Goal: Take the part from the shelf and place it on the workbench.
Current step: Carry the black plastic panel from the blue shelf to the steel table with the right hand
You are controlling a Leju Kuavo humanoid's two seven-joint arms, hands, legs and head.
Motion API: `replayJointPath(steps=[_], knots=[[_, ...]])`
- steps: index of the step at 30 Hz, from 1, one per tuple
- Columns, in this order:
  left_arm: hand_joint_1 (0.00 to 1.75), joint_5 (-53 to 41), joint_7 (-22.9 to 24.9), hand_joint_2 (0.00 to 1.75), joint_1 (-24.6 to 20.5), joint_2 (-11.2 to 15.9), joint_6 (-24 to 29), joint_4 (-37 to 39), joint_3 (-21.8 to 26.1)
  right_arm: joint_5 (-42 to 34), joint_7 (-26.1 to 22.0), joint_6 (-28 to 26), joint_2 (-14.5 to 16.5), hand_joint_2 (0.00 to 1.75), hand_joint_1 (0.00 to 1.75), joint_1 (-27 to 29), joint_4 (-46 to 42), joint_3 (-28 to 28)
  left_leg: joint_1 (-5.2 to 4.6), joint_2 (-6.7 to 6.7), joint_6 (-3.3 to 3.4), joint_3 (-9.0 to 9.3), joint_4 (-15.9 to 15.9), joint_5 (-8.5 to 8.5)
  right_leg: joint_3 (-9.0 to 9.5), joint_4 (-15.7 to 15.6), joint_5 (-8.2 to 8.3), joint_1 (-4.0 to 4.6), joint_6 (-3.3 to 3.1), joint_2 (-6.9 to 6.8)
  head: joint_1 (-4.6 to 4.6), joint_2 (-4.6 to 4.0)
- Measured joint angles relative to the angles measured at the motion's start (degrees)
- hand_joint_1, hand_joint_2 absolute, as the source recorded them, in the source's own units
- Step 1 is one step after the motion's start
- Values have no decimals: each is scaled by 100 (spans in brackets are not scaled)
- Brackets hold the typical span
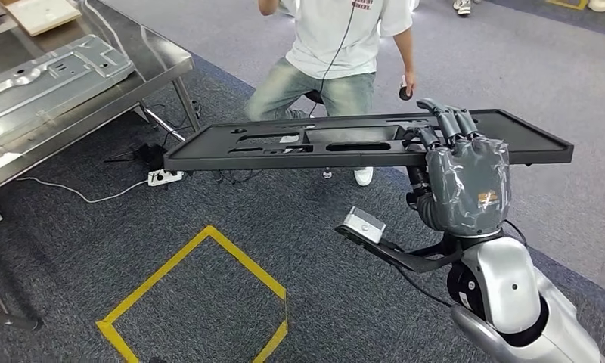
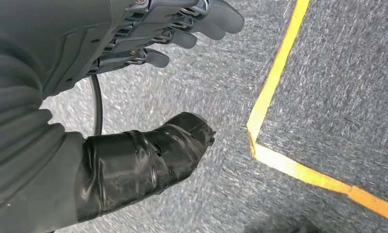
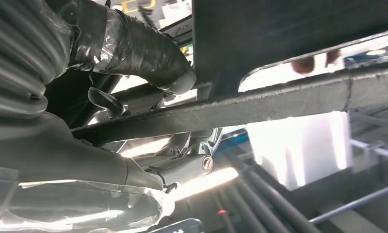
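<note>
Black moulded plastic, long and flat: in the head view our right hand [image 1: 466, 170] carries the part [image 1: 360, 141], a panel with raised rims and several cut-out windows. Our fingers [image 1: 449, 119] curl over its far side while the palm sits against the near edge, well toward one end, so most of the panel reaches out beyond the fingers toward the steel surface [image 1: 152, 57]. We judge the panel stiff but light, and prone to tipping from so off-centre a hold; a grip nearer the middle, on a rim beside a window, would balance it better. A pale sheet-metal piece [image 1: 50, 76] lies on that surface, and a person [image 1: 337, 45] crouches beyond the panel. No lettering on the panel can be read; a small orange mark on the hand cover is too small to make out.

Left wrist view: our left hand [image 2: 134, 92] hangs above grey carpet [image 2: 221, 204] crossed by yellow tape [image 2: 279, 63], its fingers [image 2: 202, 24] apart from the taped thumb and holding nothing.

Right wrist view: the taped thumb [image 3: 143, 53] presses the panel's rough dark edge [image 3: 279, 104], clamping it; no writing shows here.
</note>
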Motion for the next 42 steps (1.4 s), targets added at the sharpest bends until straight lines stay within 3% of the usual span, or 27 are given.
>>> replayJointPath(steps=[2, 3, 5, 6, 8, 10, 12, 13, 15, 17, 19, 21, 23, 25, 27, 28, 29, 31, 33, 34, 37, 39, 42], knots=[[0, 14, -38, 175, -15, 16, -28, -4, 4, 10, -4, 7, -4, 175, 175, -14, -13, -5, -86, 234, 84, 351, -665, 181, 34, -2, -35, 31, 37, -105, 2, 0], [0, 16, -48, 175, -23, 21, -39, -5, 8, 15, -6, 10, -7, 175, 175, -19, -15, -7, -123, 294, 110, 411, -798, 179, 44, -9, -48, 42, 63, -157, 3, 0], [0, 19, -60, 175, -25, 28, -63, -8, 26, 23, -11, 21, -12, 175, 175, -27, -17, -9, -134, 197, 140, 431, -854, 179, 67, -40, -70, 57, 120, -269, 5, 0], [0, 20, -67, 175, -14, 28, -70, -9, 34, 28, -13, 27, -15, 175, 175, -33, -19, -10, -121, 135, 157, 460, -896, 193, 84, -27, -102, 52, 148, -262, 10, 0], [0, 20, -80, 175, -4, 29, -79, -11, 44, 39, -17, 34, -32, 175, 175, -50, -31, -12, -84, 21, 209, 535, -983, 227, -17, 256, -284, 39, 188, -48, 32, 0], [0, 20, -87, 175, -19, 27, -81, -12, 49, 44, -21, 37, -54, 175, 175, -52, -42, -14, -76, -100, 245, 554, -1005, 236, -363, 956, -587, 19, 203, 223, 56, 0], [0, 20, -90, 175, -31, 27, -82, -12, 54, 44, -21, 43, -64, 175, 175, -37, -45, -14, -78, -247, 258, 556, -994, 230, -708, 1514, -702, 10, 223, 301, 67, 0], [0, 20, -90, 175, -29, 27, -82, -12, 57, 44, -21, 45, -67, 175, 175, -32, -45, -14, -76, -323, 257, 560, -982, 222, -752, 1508, -600, 3, 230, 313, 66, 0], [0, 20, -91, 175, -22, 24, -83, -13, 60, 44, -21, 48, -78, 175, 175, -34, -46, -14, -64, -473, 234, 564, -937, 196, -536, 897, -155, -22, 238, 406, 70, 0], [0, 20, -92, 175, -30, 22, -83, -14, 64, 44, -24, 49, -89, 175, 175, -38, -49, -14, -55, -603, 189, 518, -871, 169, -285, 255, 114, -65, 233, 673, 72, 0], [0, 21, -94, 175, -34, 23, -84, -14, 75, 48, -29, 59, -98, 175, 175, -38, -56, -15, -37, -722, 122, 449, -848, 184, -217, 52, 126, -68, 205, 810, 78, 0], [0, 22, -98, 175, -10, 27, -85, -14, 84, 56, -38, 83, -104, 175, 175, -52, -62, -16, -19, -809, 50, 415, -871, 212, -192, 0, 156, -56, 143, 707, 80, 0], [0, 24, -106, 175, 8, 29, -88, -15, 86, 64, -51, 105, -106, 175, 175, -72, -69, -16, -30, -614, -12, 340, -717, 114, -143, -52, 174, -63, 71, 582, 54, 0], [0, 26, -123, 175, -14, 29, -94, -17, 88, 72, -64, 127, -109, 175, 175, -79, -85, -16, -23, -295, -66, 62, -140, -182, -109, -78, 170, -44, 18, 445, 25, 0], [0, 28, -138, 175, -30, 25, -102, -19, 90, 76, -80, 170, -116, 175, 175, -78, -93, -16, 7, -178, -105, -300, 565, -449, -105, -77, 157, -18, -10, 305, 20, 0], [0, 29, -141, 175, -24, 22, -107, -19, 91, 77, -93, 196, -120, 175, 175, -77, -94, -16, 19, -161, -115, -378, 716, -458, -104, -77, 151, -9, -14, 239, 19, 0], [0, 30, -143, 175, -16, 19, -111, -20, 91, 81, -109, 219, -122, 175, 175, -77, -96, -16, 27, -148, -118, -343, 651, -371, -101, -76, 144, -4, -14, 178, 19, 0], [0, 31, -144, 175, -8, 19, -116, -20, 91, 95, -137, 259, -125, 175, 175, -88, -105, -16, 29, -40, -97, 42, -39, -30, -80, -76, 129, 6, 2, 65, 17, 0], [0, 32, -148, 175, -24, 21, -124, -21, 91, 110, -156, 298, -134, 175, 175, -106, -115, -16, -27, 130, -40, 409, -705, 145, -62, -70, 101, 33, 50, -36, 24, 0], [0, 34, -150, 175, -32, 22, -133, -21, 91, 117, -167, 313, -139, 175, 175, -114, -120, -16, -55, 177, -7, 479, -845, 150, -55, -73, 89, 44, 80, -76, 27, 0], [0, 51, -166, 175, -17, 25, -196, -21, 91, 146, -197, 351, -149, 175, 175, -125, -129, -16, -64, 45, 93, 505, -930, 151, -11, -91, 47, 44, 175, -186, 37, 0], [0, 75, -191, 175, -1, 26, -250, -22, 91, 164, -208, 390, -154, 175, 175, -141, -138, -16, -41, -49, 160, 563, -994, 176, -92, 144, -126, 31, 220, -57, 51, 0], [0, 109, -231, 175, -26, 27, -309, -23, 93, 176, -243, 474, -168, 175, 175, -162, -148, -16, -48, -190, 217, 588, -1003, 176, -609, 1190, -600, 13, 232, 243, 80, 0]])
